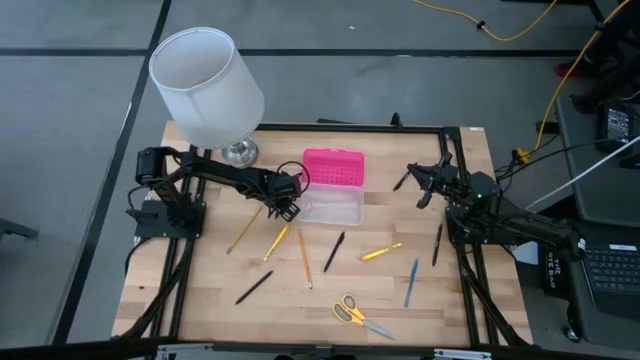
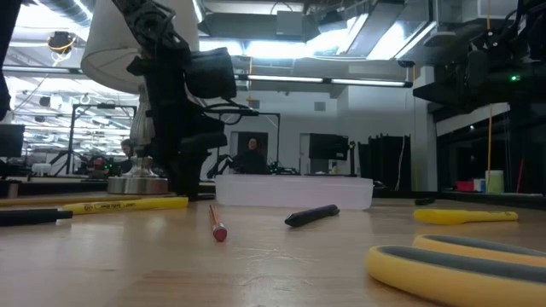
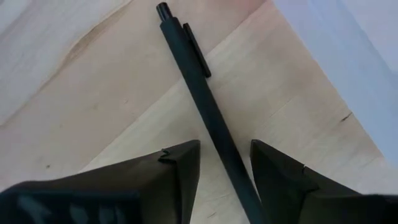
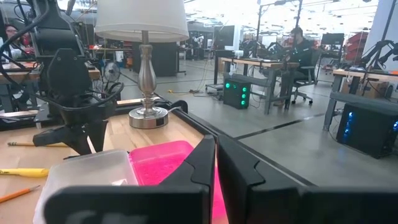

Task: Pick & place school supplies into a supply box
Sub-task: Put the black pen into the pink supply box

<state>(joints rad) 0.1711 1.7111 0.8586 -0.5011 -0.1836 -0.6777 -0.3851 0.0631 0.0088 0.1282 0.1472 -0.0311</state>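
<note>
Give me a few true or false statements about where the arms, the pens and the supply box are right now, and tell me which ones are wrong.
1. The left gripper has its fingers open on either side of a black pen lying on the table. True.
2. The supply box is shut. False: its pink lid is folded back and the clear tray is open.
3. The scissors lie inside the box. False: they lie on the wood near the table's front edge.
4. The right gripper holds nothing. True: its fingers are closed together with nothing between them.
5. A lamp stands at the table's back left corner. True.
</note>
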